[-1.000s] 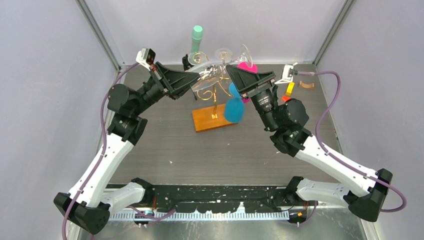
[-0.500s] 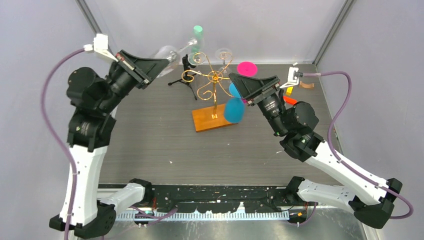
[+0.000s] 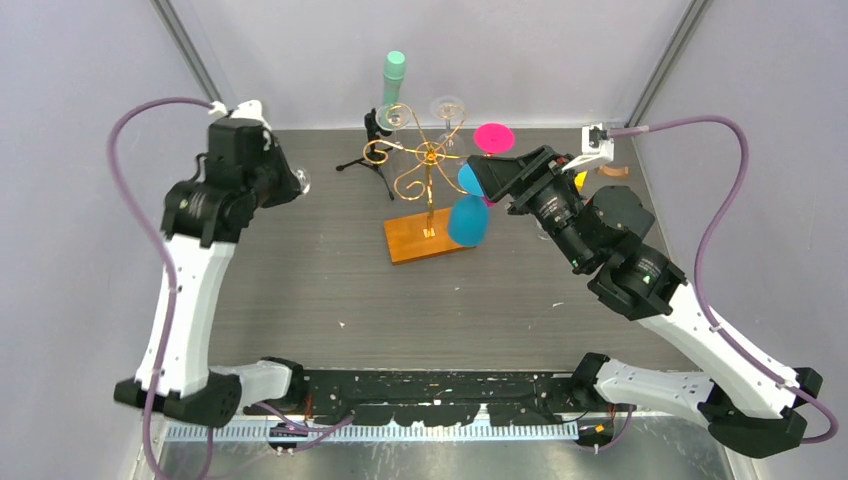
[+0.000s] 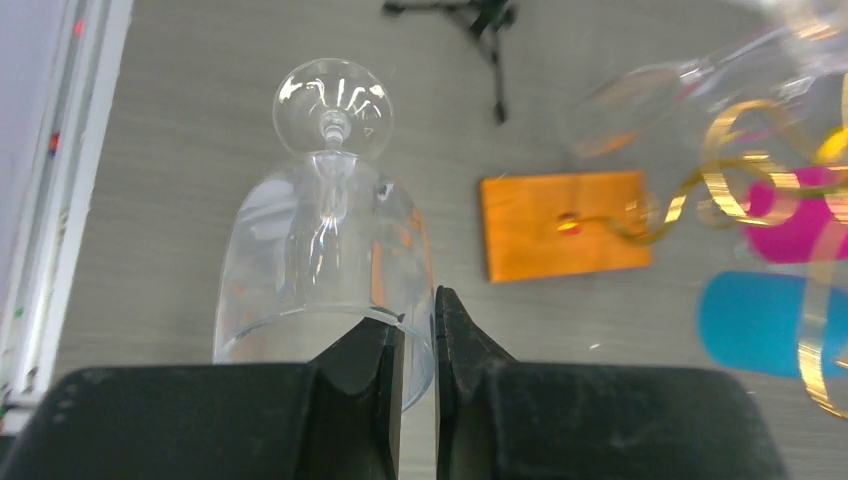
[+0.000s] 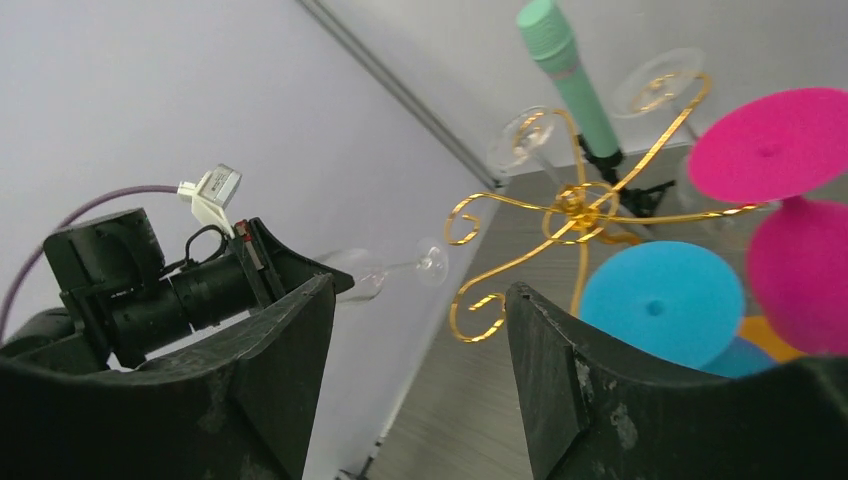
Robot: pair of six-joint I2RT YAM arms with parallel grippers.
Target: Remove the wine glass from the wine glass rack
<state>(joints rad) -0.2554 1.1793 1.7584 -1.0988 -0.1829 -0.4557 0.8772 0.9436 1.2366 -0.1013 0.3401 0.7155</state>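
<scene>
Jaws of the left gripper: almost pressed together and pinching the rim of the clear wine glass, whose thin wall is passing between them.

Wine glass: off the stand and hanging in that grip over the left side of the desk. It is lying roughly level, with its foot pointing away from the gripper. It is sitting well apart from the wine glass rack.

Black tripod: standing just left of the rack, with a green cylinder rising behind it.

Wine glass rack: standing upright on its wooden base near the middle of the desk. Its gold spiral arms are carrying two clear glasses at the back, and a pink glass and a blue glass on the right.

Jaws of the right gripper: spread wide and gripping nothing. The gripper is hovering just right of the rack and facing it.
</scene>
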